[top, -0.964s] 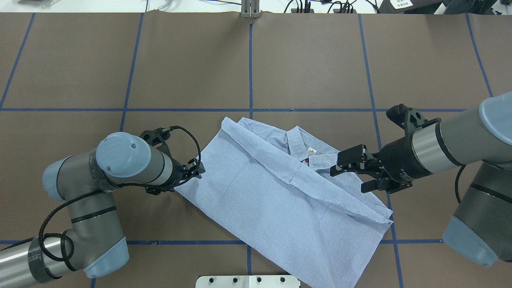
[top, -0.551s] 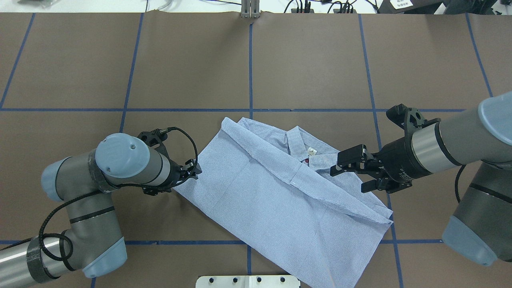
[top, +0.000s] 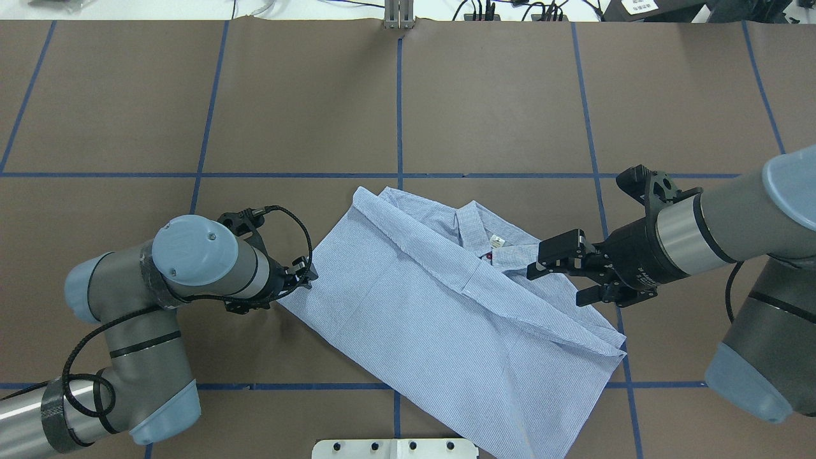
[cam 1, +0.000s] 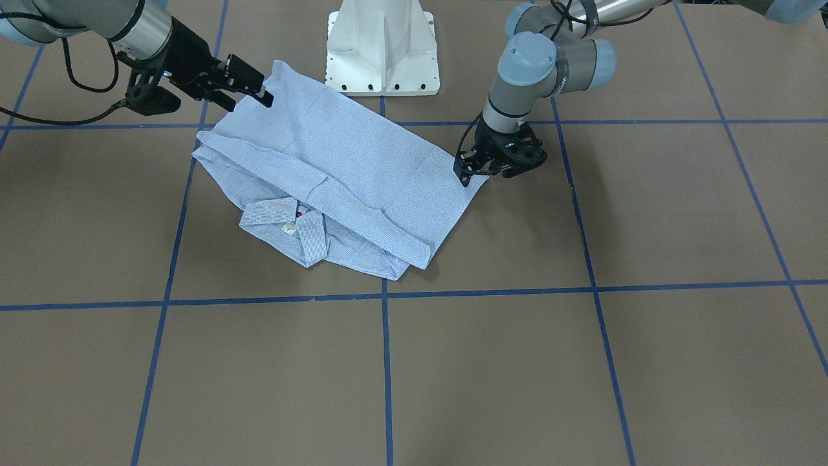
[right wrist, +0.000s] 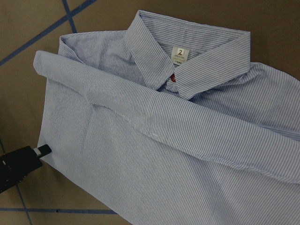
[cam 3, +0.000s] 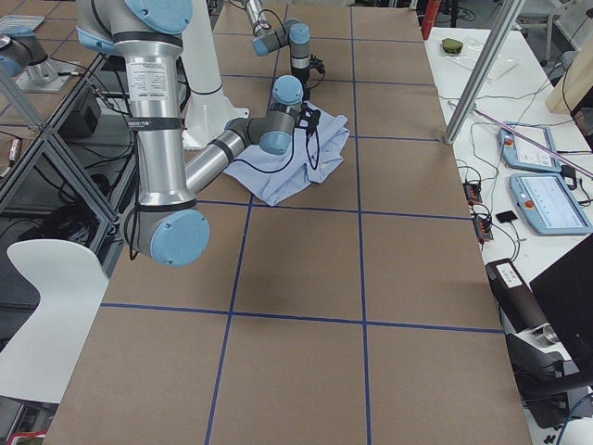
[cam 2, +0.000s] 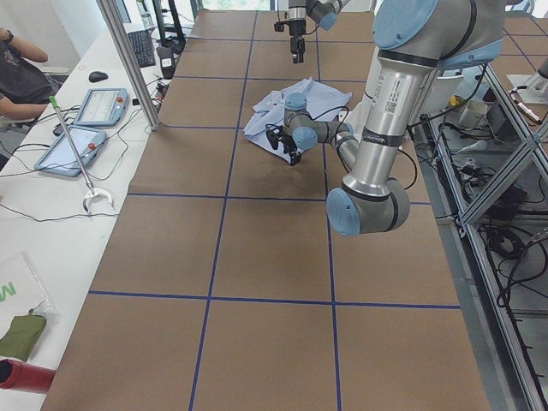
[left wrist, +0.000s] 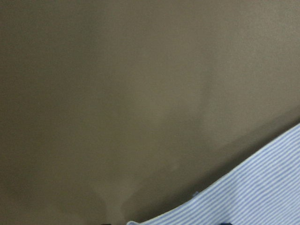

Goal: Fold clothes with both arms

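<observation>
Left gripper sits low at the corner of the shirt nearest its own arm. Its jaws are apart. Its wrist camera gives us only the brown table and a strip of striped hem.

Our right gripper hangs over the opposite side of the shirt, just beside the collar, with its jaws apart and nothing between them.

The shirt lies flat and partly folded, slanted across a blue tape line. Its collar end is turned away from the white pedestal base and its tail end is near that base. A long folded ridge runs the length of the shirt between our two grippers. Inside the collar we see a size label and a red button.

Well apart from the shirt, on a white bench past the table's far edge, lie two control tablets.

Against a second ago, the left gripper has drawn back a little from the shirt's corner toward its own arm. The right gripper and the shirt lie as they did.
</observation>
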Controlling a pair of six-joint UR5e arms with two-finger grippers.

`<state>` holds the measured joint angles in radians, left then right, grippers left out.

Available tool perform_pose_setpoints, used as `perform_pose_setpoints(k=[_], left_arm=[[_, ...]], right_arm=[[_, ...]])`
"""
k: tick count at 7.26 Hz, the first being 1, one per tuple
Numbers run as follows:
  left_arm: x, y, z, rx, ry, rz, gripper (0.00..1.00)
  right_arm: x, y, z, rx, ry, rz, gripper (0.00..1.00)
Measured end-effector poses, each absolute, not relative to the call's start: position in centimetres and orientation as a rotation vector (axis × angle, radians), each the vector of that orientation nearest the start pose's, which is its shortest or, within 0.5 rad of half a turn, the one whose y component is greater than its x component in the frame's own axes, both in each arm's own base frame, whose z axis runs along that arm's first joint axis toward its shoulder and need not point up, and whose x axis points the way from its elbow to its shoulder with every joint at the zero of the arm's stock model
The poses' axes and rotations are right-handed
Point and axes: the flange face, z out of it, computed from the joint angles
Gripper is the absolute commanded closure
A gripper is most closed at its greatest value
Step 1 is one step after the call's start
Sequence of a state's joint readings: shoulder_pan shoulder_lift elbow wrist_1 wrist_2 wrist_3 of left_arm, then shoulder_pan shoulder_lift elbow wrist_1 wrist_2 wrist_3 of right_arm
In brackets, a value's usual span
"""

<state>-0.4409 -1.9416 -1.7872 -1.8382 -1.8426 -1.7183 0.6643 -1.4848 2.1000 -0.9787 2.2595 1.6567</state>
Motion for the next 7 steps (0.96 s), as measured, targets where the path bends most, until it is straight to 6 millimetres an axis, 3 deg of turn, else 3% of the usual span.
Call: perform_pose_setpoints(k=[1, 2, 6, 7], left_arm=[[51.4, -36.0, 32.8, -0.131, 0.883, -0.433, 0.91], [51.5, -36.0, 32.7, -0.132, 0.885, -0.433, 1.00], [50.8, -36.2, 31.3, -0.129, 0.909, -0.432, 1.00], [49.8, -37.7, 30.7, -0.112, 0.920, -0.451, 1.00]], right_arm=[[-32.2, -34.1, 29.4, -0.245, -1.273, 0.228, 0.00], [-32.2, -34.2, 29.4, -0.245, -1.272, 0.229, 0.00], [-31.5, -34.7, 29.4, -0.234, -1.274, 0.244, 0.00], [-31.2, -35.0, 29.4, -0.228, -1.276, 0.251, 0.00]])
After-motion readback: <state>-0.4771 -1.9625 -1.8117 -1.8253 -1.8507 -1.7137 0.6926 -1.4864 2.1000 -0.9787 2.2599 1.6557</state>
